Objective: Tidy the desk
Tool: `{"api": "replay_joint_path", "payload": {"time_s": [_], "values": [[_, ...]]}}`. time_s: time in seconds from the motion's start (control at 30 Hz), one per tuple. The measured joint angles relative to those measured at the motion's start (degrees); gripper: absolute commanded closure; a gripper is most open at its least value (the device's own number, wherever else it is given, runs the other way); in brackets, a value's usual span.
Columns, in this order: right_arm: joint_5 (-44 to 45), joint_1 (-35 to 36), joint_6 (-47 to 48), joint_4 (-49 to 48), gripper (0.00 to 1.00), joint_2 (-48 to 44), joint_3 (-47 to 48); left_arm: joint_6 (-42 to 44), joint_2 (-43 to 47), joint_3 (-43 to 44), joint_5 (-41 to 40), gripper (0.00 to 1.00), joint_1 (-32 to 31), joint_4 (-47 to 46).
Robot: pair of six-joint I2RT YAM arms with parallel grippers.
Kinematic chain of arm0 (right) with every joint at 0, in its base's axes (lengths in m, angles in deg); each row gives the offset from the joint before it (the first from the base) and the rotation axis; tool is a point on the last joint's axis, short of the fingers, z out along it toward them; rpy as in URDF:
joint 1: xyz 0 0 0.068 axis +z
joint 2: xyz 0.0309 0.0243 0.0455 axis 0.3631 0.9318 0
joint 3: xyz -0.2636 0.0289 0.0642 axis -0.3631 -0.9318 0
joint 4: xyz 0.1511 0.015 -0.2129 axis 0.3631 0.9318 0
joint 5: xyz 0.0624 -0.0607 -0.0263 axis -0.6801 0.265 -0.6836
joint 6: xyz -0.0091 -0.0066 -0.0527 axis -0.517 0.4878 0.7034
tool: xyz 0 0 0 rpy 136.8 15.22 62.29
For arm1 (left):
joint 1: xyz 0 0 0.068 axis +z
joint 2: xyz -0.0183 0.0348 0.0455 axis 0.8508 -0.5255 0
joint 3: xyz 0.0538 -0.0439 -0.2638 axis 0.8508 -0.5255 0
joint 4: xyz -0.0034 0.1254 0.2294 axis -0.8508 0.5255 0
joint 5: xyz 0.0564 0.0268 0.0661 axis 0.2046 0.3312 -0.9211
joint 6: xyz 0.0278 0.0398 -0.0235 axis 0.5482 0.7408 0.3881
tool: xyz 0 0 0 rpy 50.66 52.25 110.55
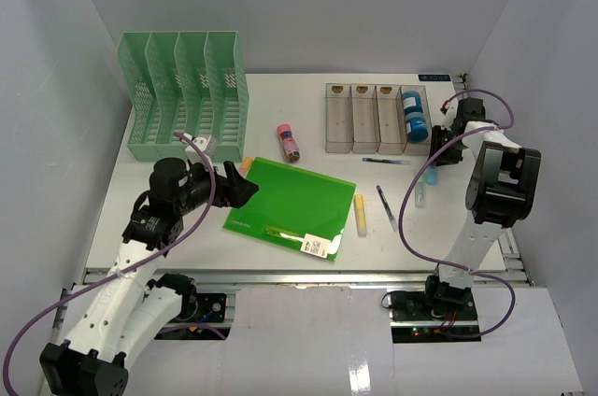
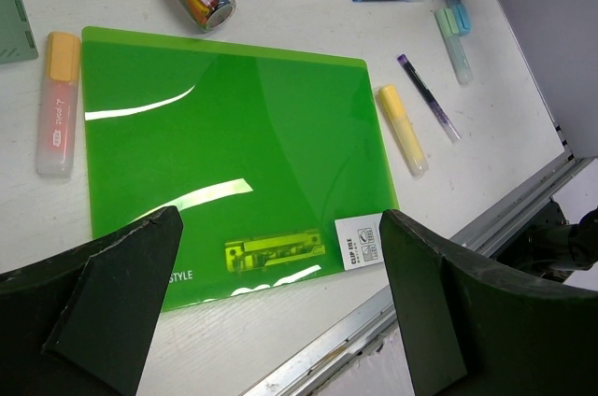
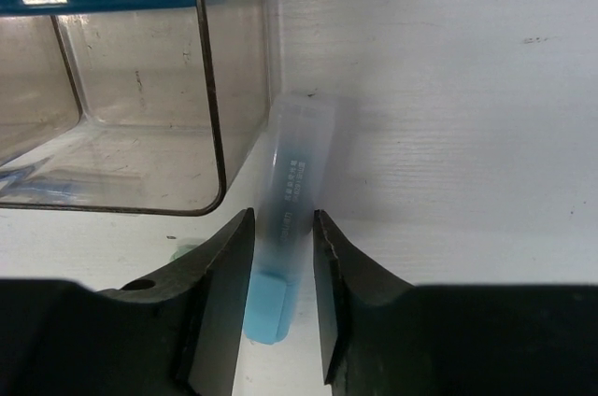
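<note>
Right end effector (image 3: 282,228): fingers straddle a pale blue highlighter (image 3: 297,162) lying flat on the surface (image 1: 290,102), just outside the right wall of the clear tray (image 3: 213,88). The gap is close to barrel width, and I can't tell whether it's actually pinched. A blue roll (image 1: 415,120) sits in the tray's rightmost compartment.

Left end effector (image 2: 280,219): spread wide, hovering at the left edge of the green folder (image 2: 234,134). The folder lies flat mid-surface. An orange highlighter (image 2: 58,102) sits just beside its left edge and a yellow highlighter (image 2: 404,130) just beside its right edge. A purple pen (image 2: 428,97) lies further right. A pink tube (image 1: 288,142) lies on its side between folder and tray. The green file rack (image 1: 182,88) stands upright at back left.

Surface: white, spans between the grey walls, metal rail (image 1: 308,275) along the near edge.
</note>
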State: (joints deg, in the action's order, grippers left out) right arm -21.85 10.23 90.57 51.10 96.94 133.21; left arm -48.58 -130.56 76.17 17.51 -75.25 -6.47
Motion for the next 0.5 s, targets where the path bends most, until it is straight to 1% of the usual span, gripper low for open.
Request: {"api": "replay_joint_path", "payload": {"time_s": [0.13,0.2,0.27,0.33,0.4,0.47,0.5], "values": [[0.8,0.2,0.2,-0.2,0.56,0.0,-1.1,0.0,0.2,0.0,0.2,0.02,0.0,0.0],[0.9,0.3,0.3,-0.4,0.56,0.0,-1.3,0.0,0.2,0.0,0.3,0.02,0.0,0.0],[0.9,0.4,0.3,-0.6,0.6,-0.1,-1.4,0.0,0.2,0.0,0.3,0.02,0.0,0.0],[1.0,0.4,0.3,-0.9,0.72,-0.2,-1.6,0.0,0.3,0.0,0.3,0.02,0.0,0.0],[1.3,0.4,0.3,-1.4,0.86,-0.4,-2.0,0.0,0.3,0.0,0.3,0.02,0.0,0.0],[1.4,0.4,0.3,-2.0,0.92,-0.8,-2.6,0.0,0.3,0.0,0.3,0.02,0.0,0.0],[1.3,0.4,0.3,-2.3,0.92,-1.0,-2.9,0.0,0.3,0.0,0.3,0.02,0.0,0.0]]}}
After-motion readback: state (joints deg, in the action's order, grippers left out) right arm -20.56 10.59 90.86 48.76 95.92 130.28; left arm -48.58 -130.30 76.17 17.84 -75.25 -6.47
